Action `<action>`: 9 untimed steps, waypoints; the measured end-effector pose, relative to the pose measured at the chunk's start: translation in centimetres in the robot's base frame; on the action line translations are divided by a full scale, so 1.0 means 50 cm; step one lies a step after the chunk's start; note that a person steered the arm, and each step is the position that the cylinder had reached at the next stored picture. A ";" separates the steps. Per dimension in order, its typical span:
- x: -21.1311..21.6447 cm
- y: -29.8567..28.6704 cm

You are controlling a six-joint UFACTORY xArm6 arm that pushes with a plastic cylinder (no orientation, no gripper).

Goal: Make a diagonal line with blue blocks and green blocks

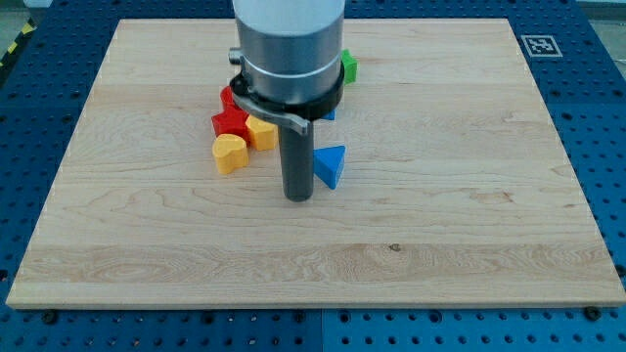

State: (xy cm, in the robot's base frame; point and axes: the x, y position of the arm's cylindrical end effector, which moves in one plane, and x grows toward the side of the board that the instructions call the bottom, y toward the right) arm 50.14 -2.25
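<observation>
Pale wooden board [469,215] on blue perforated table [602,117]; even light.

Red and yellow blocks on the board

A red block [231,121] touches two yellow blocks [261,131] [229,153] on the wooden board [469,215].

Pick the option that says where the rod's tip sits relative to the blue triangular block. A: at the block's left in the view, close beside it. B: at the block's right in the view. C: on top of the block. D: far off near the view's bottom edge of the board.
A: my tip stands just at the view's left of the blue triangular block, close beside it; whether they touch cannot be told.
</observation>
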 end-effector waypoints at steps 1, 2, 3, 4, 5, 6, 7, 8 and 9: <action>0.000 0.000; -0.018 0.035; -0.018 0.080; -0.023 0.108; -0.046 0.108; -0.079 0.108; -0.129 0.108; -0.184 0.108; -0.248 0.106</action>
State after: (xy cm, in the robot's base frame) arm 37.73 3.04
